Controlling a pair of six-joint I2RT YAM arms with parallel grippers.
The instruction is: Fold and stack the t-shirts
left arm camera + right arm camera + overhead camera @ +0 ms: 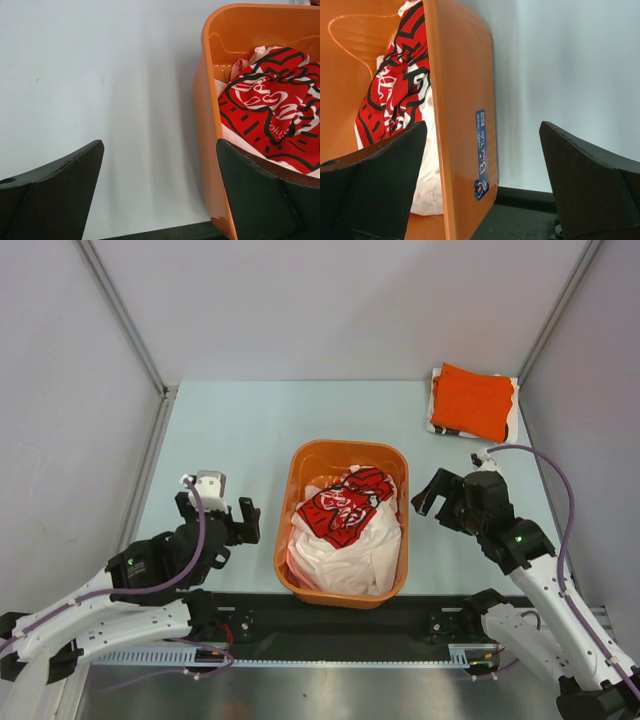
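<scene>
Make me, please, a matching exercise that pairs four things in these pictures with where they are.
Things:
1. white printed shirt
2. orange shirt
3. basket
4. left fingers

Places:
A. folded, at the far right corner of the table
B. in the middle of the table
C. left of the basket, spread open
D. crumpled inside the basket

Pairs: 1-D, 2-A, 3-B, 4-C
</scene>
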